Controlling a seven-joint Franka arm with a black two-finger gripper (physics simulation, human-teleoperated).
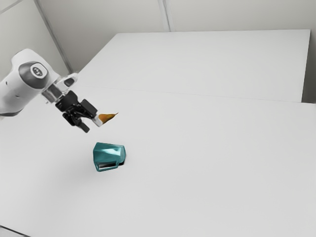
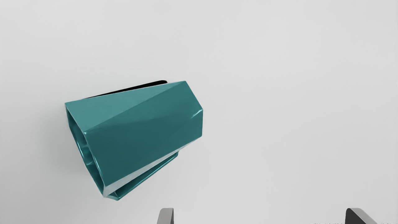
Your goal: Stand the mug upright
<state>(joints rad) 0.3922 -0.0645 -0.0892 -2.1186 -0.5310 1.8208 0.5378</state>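
Observation:
The teal faceted mug (image 1: 109, 150) lies on its side on the white table, its looped handle toward the exterior view's bottom edge. My gripper (image 1: 92, 125) is above the table on the arm's side, higher up in the picture than the mug, with its fingers apart. In the wrist view the mug (image 2: 143, 124) shows its hollow mouth at its left end, and its handle runs along one side. The open gripper (image 2: 260, 216) has nothing between its two tips, and neither touches the mug.
A small orange-brown pointed thing (image 1: 106, 118) shows right beside one fingertip in the exterior view; whether it touches the finger I cannot tell. The white table (image 1: 207, 163) stretches around the mug, with pale walls (image 1: 237, 15) behind.

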